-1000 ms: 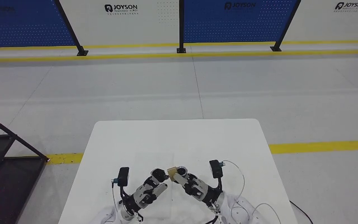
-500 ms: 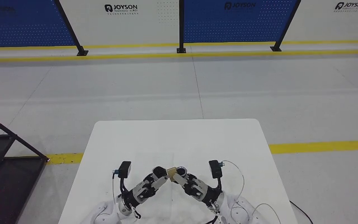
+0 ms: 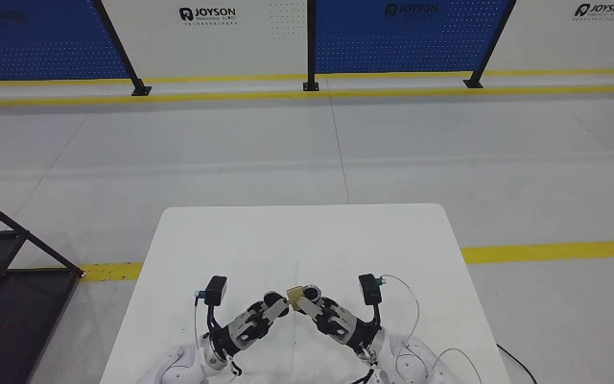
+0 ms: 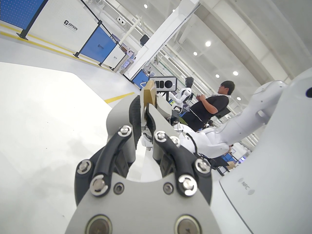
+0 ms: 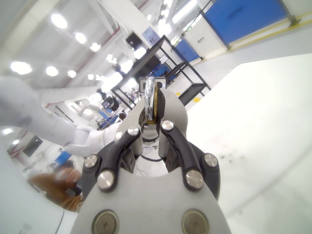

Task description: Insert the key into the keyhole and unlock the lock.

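Where my jaws meet, lock (image 4: pixel 149 93): clamped in right gripper (image 5: pixel 150 105).
My left gripper (image 4: pixel 143 105): closed on key (image 4: pixel 145 118), lock just beyond.

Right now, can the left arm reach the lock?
Probably yes. The left gripper looks shut on the key, and the brass lock is right at its tips, held up by the right gripper. Nothing sits between them. I can't see whether the key is already inside it.
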### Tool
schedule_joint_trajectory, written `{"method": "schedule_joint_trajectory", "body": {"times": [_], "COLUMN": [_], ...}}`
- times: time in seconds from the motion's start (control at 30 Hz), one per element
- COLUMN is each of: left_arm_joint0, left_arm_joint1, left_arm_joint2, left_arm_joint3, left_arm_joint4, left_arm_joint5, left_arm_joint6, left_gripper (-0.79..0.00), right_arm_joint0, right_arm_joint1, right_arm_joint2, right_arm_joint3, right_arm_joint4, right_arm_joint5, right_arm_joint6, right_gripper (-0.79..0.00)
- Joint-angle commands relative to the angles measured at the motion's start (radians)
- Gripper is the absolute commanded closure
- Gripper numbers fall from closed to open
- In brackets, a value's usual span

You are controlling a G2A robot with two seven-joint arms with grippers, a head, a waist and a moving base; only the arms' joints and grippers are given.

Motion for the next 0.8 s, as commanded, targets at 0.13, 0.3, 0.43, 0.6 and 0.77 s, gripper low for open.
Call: {"method": "schedule_joint_trajectory", "body": {"times": [0.13,0.3,0.43,0.6,0.77], "left_arm_joint0": [-0.003,-0.005,-0.006,0.005,0.021], "left_arm_joint1": [0.0,-0.001,-0.001,-0.007,-0.02], "left_arm_joint2": [0.005,0.009,0.007,-0.01,-0.025], "left_arm_joint3": [0.003,0.005,0.002,-0.007,-0.025], "left_arm_joint4": [0.004,0.008,0.023,0.111,0.26], "left_arm_joint5": [0.0,0.0,0.0,0.001,0.046], "left_arm_joint6": [-0.002,-0.001,0.007,0.072,0.182], "left_gripper": [-0.034,0.0,0.0,0.0,0.0], "right_arm_joint0": [0.001,0.0,0.0,-0.001,-0.002], "right_arm_joint1": [0.0,0.0,0.0,0.0,0.0], "right_arm_joint2": [-0.002,-0.003,-0.004,-0.005,-0.006], "right_arm_joint3": [0.001,0.001,0.001,-0.002,-0.003], "right_arm_joint4": [-0.002,-0.005,-0.005,-0.004,-0.003], "right_arm_joint5": [0.001,0.002,0.003,0.005,0.004], "right_arm_joint6": [-0.003,-0.004,-0.003,-0.003,-0.002], "right_gripper": [0.0,0.0,0.0,0.0,0.0]}}
